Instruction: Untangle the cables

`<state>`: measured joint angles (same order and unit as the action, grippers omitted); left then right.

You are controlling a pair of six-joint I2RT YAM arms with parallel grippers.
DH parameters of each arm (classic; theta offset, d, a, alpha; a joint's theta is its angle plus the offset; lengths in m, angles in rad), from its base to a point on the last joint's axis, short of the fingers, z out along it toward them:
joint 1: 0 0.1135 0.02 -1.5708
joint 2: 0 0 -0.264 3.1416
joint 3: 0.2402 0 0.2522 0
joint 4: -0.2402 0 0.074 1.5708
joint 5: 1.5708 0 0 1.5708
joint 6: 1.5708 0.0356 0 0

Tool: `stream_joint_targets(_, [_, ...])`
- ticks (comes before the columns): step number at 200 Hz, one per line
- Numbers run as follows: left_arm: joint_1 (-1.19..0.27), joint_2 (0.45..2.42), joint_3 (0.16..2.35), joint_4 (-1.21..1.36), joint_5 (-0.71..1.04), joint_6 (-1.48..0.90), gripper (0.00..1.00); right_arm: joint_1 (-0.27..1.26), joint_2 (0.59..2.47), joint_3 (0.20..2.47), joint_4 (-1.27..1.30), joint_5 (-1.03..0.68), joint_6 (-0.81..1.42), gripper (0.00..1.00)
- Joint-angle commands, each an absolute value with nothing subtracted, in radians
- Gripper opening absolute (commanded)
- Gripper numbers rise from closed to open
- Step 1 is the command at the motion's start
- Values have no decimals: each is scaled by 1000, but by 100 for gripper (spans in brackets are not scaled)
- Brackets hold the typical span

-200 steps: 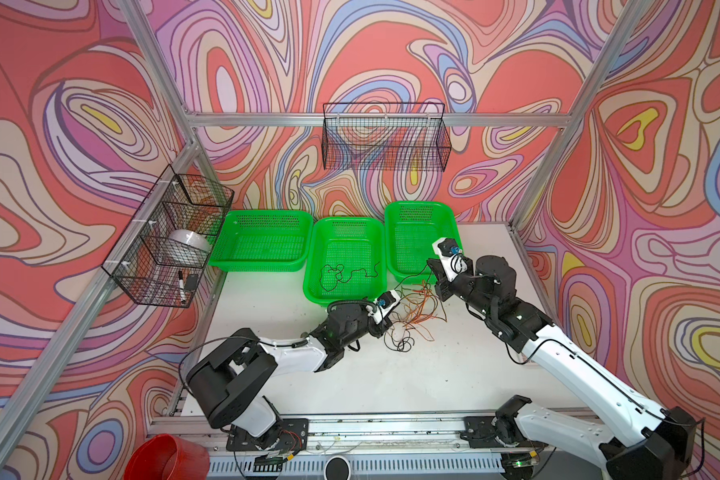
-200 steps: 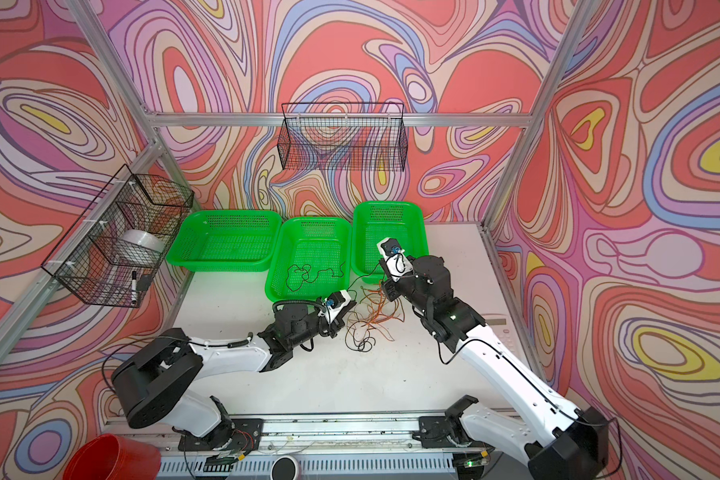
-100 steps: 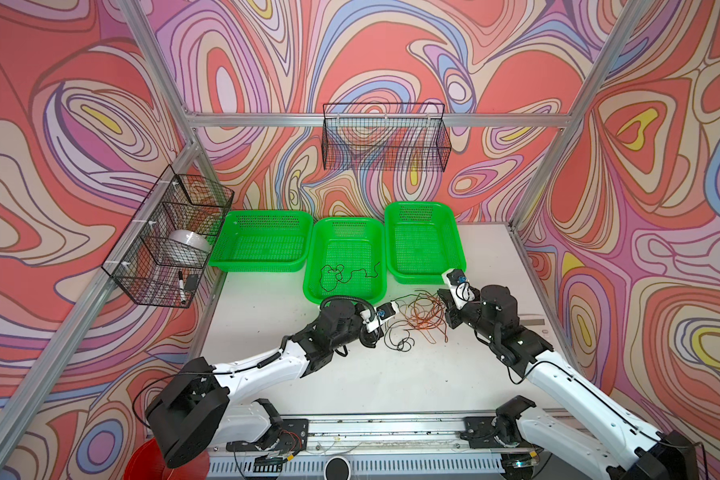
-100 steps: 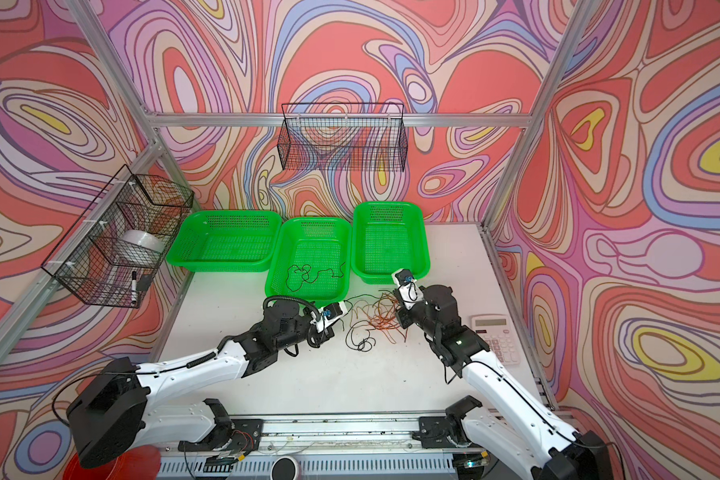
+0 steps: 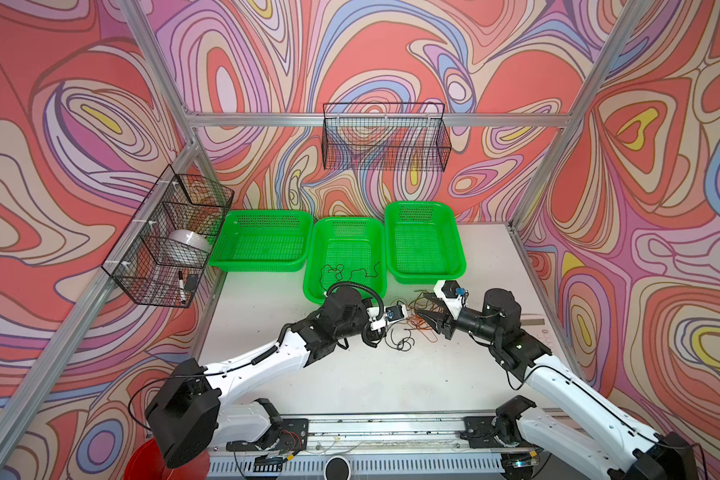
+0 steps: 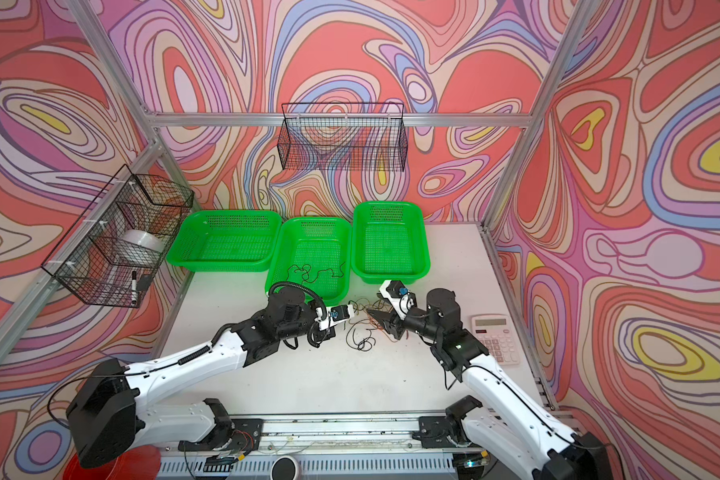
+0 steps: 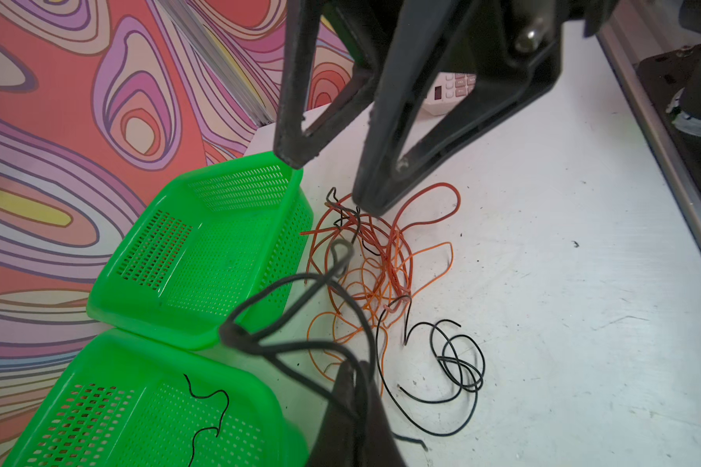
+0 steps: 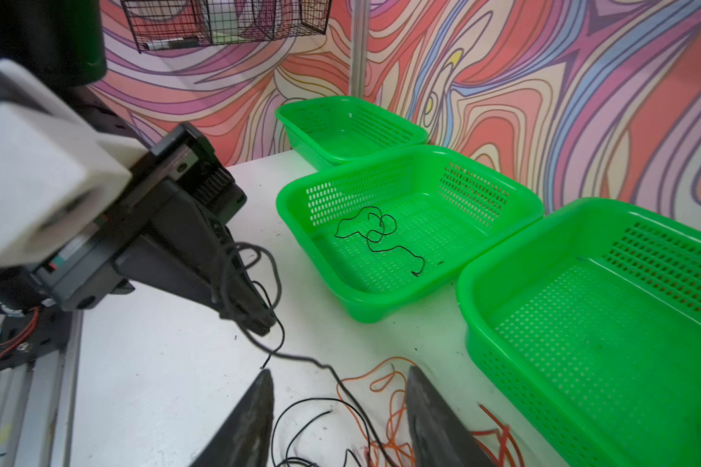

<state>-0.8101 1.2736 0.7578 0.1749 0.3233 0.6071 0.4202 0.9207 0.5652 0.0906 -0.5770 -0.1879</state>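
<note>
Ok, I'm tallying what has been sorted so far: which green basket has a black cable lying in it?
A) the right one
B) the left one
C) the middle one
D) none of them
C: in a top view a thin black cable lies on the floor of the middle green basket, while the left basket and right basket show only bare mesh.
</note>
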Motion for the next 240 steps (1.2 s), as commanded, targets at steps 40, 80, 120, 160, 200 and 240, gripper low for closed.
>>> stream_joint_targets(40, [-805,1290,787,133,364,669,0,422,1051,652,282,-737,32,54])
stream_joint_targets(80, [-805,1300,800,146,362,694,0,422,1143,686,227,-805,59,51])
stream_joint_targets(120, [-805,1308,814,159,345,720,0,422,1157,684,196,-840,52,49])
stream_joint_targets(160, [-804,1319,828,160,338,729,0,422,1157,684,167,-877,49,46])
stream_joint_targets(200, [-801,1317,825,161,332,729,0,420,1131,674,148,-868,35,46])
stream_joint_targets(240, [-797,1311,824,160,347,758,0,419,1143,689,109,-871,8,40])
